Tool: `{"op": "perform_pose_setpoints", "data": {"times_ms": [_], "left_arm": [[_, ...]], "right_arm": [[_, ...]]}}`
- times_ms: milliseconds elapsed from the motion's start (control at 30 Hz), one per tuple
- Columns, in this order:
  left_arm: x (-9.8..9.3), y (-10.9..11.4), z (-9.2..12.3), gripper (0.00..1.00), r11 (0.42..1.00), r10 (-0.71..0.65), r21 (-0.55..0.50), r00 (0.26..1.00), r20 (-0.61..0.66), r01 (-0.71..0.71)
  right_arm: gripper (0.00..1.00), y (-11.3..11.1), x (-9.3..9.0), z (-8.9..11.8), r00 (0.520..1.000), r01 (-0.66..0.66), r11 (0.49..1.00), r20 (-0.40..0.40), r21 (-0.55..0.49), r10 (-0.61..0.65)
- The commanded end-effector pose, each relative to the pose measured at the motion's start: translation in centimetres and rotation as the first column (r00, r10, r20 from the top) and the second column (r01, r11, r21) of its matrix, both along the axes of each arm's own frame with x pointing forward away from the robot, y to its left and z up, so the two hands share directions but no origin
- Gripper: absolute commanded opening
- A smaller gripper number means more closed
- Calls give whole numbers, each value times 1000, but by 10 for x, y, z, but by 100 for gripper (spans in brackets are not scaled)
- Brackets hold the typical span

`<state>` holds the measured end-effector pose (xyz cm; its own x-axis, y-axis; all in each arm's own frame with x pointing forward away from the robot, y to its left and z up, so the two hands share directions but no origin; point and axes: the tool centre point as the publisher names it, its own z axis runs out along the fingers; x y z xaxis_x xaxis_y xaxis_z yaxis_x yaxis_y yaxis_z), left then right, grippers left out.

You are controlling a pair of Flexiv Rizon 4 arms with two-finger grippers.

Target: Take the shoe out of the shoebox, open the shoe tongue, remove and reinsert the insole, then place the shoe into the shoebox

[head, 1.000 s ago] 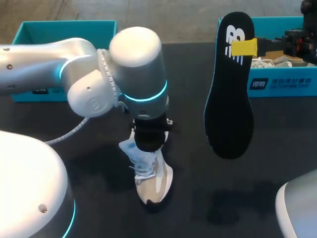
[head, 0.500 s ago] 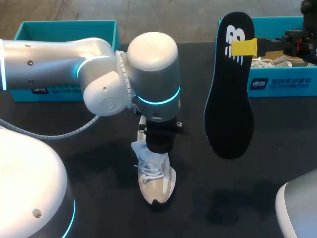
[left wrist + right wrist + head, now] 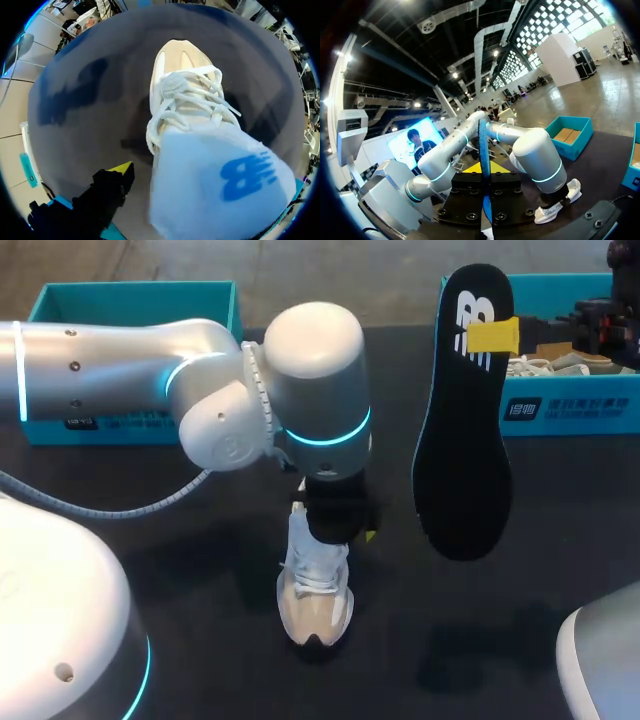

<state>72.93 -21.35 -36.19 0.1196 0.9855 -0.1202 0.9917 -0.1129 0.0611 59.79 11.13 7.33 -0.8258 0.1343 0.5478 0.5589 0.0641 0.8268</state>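
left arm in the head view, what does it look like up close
The left arm has glossy silver-grey rounded links dotted with small screws and glowing cyan rings at the joints. A grey cable trails from the wrist, ribbed where it wraps the joint. It ends in a black gripper.

Left arm (image 3: 310, 380) overhangs shoe (image 3: 315, 600); insole (image 3: 462, 470) hangs alongside, apart.

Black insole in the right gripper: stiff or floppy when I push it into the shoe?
Clamped only near its heel by the right gripper, the flat black insole hangs straight, so it probably holds shape under its own weight. Edge-on in the right wrist view it looks thin: likely light, and may buckle if pushed hard.
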Motion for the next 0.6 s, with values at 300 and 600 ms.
{"op": "perform_pose_setpoints", "data": {"times_ms": [300, 600], "left_arm": [[12, 6, 34, 100, 996, 34, -78, 999, -2, -34], [24, 12, 54, 100, 993, 64, -103, 998, -14, -65]], "right_arm": [[0, 2, 3, 0, 1000, -3, 1000, -1, -1, 3], [0, 2, 3, 0, 1000, -3, 1000, -1, -1, 3]]}}
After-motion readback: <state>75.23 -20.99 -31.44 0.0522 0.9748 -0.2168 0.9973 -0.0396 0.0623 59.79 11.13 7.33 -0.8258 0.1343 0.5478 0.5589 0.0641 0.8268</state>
